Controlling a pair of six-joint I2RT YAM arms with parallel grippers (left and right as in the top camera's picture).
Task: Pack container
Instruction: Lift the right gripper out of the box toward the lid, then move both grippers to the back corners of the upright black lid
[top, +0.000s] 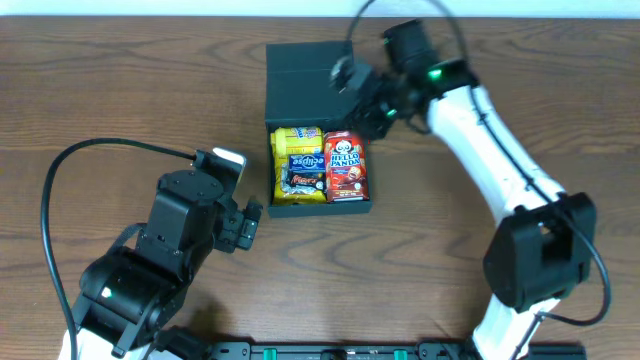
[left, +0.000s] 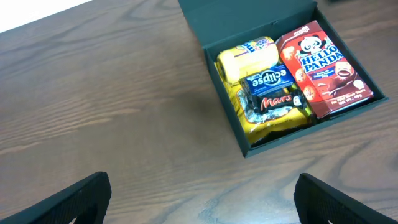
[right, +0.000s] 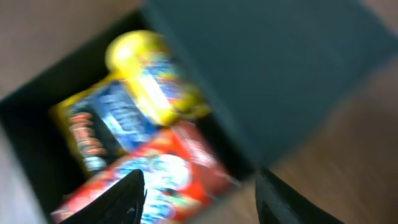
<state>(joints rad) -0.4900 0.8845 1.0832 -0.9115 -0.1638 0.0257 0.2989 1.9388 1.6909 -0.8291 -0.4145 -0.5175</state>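
Observation:
The black container (top: 320, 209) sits mid-table with its flap lid (top: 300, 90) open at the far side. Inside lie a red Hello Panda box (top: 346, 165), a yellow packet (top: 295, 140), a blue Eclipse pack (left: 270, 79) and a Mars bar (left: 277, 101). My right gripper (top: 365, 100) is open and empty, at the lid's right edge above the box's far right corner. Its blurred wrist view shows the lid (right: 267, 68) and Hello Panda box (right: 161, 174) between its fingers (right: 199, 199). My left gripper (top: 245, 225) is open and empty over bare table left of the box, fingers (left: 202, 199) apart.
The wooden table (top: 120, 90) surrounds the box. The left arm's black cable (top: 60, 170) loops over the table at the left. The right arm's white link (top: 490, 140) stretches across the right side.

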